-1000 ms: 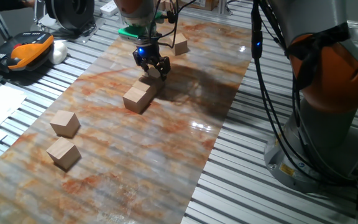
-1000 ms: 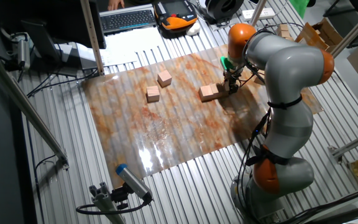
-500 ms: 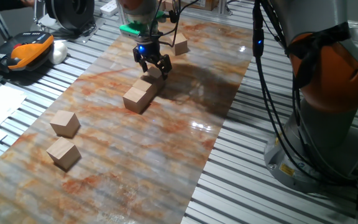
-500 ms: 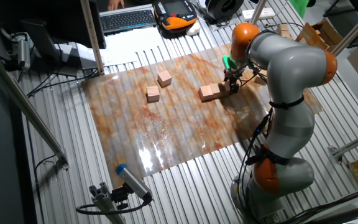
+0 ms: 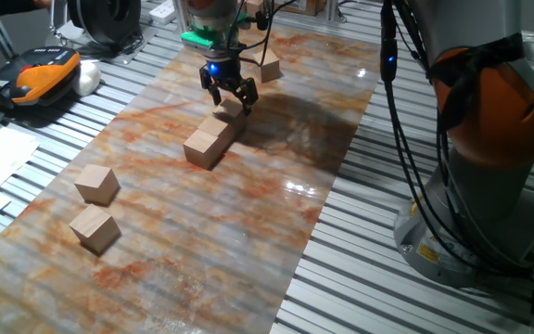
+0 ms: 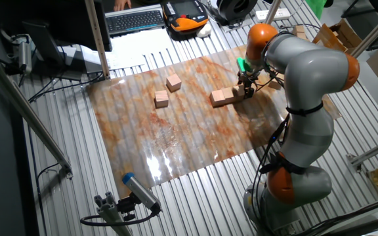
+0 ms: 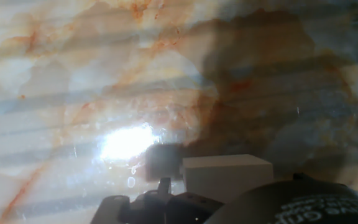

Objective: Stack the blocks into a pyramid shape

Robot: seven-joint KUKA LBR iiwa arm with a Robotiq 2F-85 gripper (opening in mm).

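A short row of tan wooden blocks (image 5: 206,146) lies touching in the middle of the marbled mat; it also shows in the other fixed view (image 6: 222,98). My gripper (image 5: 231,95) hangs open just above the row's far end block (image 5: 233,109), fingers spread on either side and apart from it. In the other fixed view the gripper (image 6: 247,82) is at the row's right end. The hand view shows that pale block (image 7: 227,176) low in the frame. Two loose blocks (image 5: 96,184) (image 5: 94,228) lie at the near left. One more block (image 5: 268,67) lies beyond the gripper.
The marbled mat (image 5: 248,213) lies on a slatted metal table. An orange device (image 5: 44,74) and a white object (image 5: 87,78) sit at the far left. A keyboard (image 6: 135,19) lies beyond the mat. My arm's base (image 5: 476,213) stands at the right.
My gripper has risen a little and drawn back from the row's far end block, which stays on the mat. The other blocks have not moved.
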